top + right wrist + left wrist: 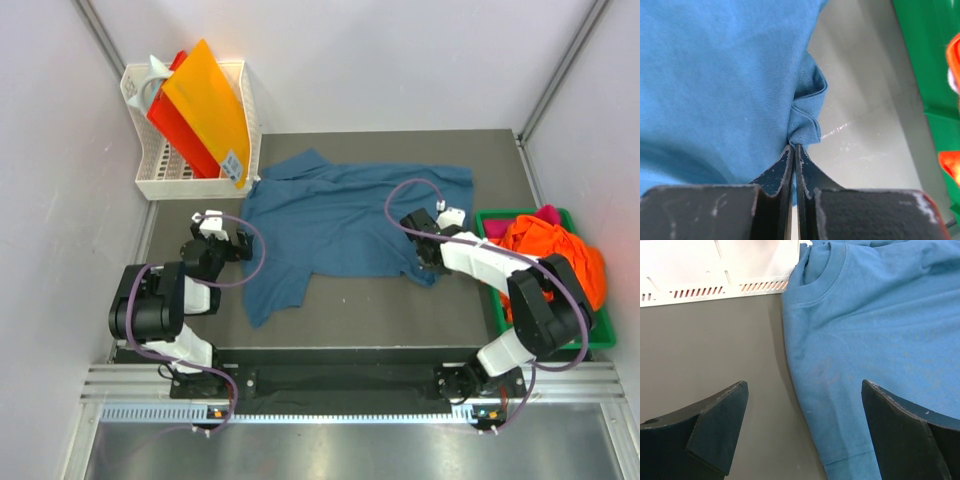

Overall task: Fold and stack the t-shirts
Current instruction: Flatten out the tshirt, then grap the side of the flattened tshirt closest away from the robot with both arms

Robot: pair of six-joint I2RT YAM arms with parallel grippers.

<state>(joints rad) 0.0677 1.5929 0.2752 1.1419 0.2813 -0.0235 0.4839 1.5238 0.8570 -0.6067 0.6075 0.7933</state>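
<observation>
A dark teal-blue t-shirt (340, 225) lies spread out, partly rumpled, on the dark table. My left gripper (238, 245) is open and empty at the shirt's left edge. In the left wrist view the gripper (804, 385) straddles that edge of the shirt (880, 325), below the collar (825, 280). My right gripper (422, 268) is shut on a small fold at the shirt's near right edge, and the right wrist view (795, 146) shows the pinched cloth (807, 127). An orange t-shirt (555, 250) and a magenta-pink one (547, 213) lie bunched in the tray.
A green plastic tray (600, 335) stands at the right table edge and shows in the right wrist view (930, 60). A white plastic basket (155, 180) with orange and red sheets stands at the back left, next to the shirt's collar. White walls enclose the table.
</observation>
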